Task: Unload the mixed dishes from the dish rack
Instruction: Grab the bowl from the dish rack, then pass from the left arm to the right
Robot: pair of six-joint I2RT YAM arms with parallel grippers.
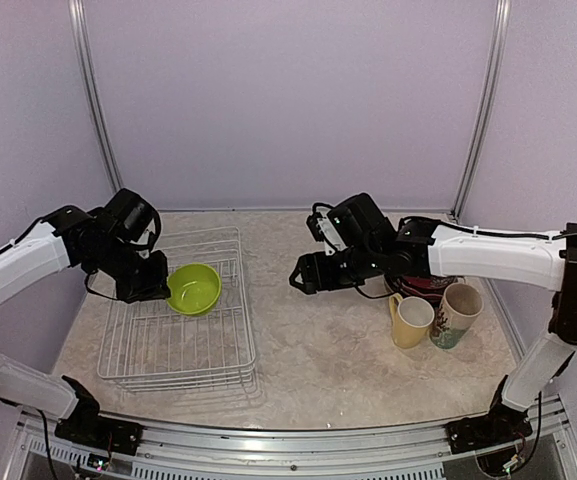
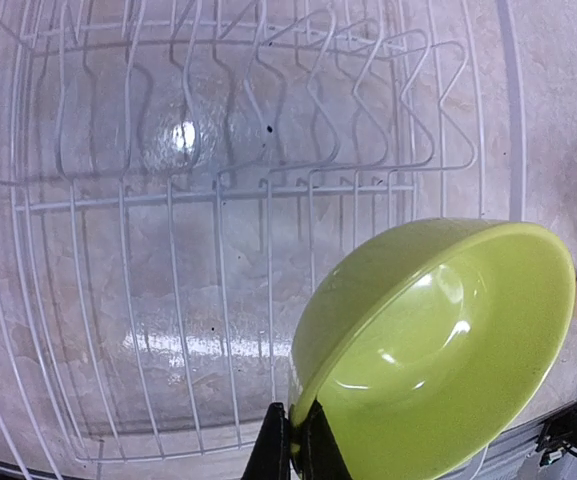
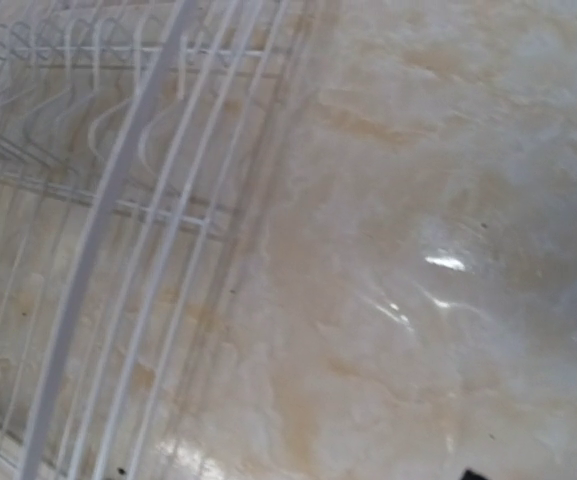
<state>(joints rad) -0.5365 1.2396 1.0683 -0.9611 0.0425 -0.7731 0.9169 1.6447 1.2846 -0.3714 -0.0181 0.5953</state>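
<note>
Left claw [image 2: 293,445] is clamped tight on the lime-green bowl [image 2: 438,350], fingers pinching the rim at the bowl's near edge. The bowl hangs tilted from that pinch, its hollow facing up and to the right. It sits over the far right part of the dish rack [image 1: 178,378] and looks lifted off the wires, though its underside is hidden.

Nothing else shows in the rack: bare prongs, bare floor. This looks like the last piece to come out.

Now the relation that matters. The unloaded pieces stand well off to the right on the table [image 1: 318,350]: the pale yellow mug [image 1: 411,320] and the white floral mug [image 1: 456,313] side by side, with a dark stack of plates [image 1: 423,287] just behind them. So the bowl has to travel rightward over the rack's right wall.

The right claw [image 1: 298,278] hovers between rack and mugs with its jaws spread wide, holding nothing. It is the nearer arm to that group, but the left arm has the bowl. With only a rim pinch, the bowl could swing or slip.
</note>
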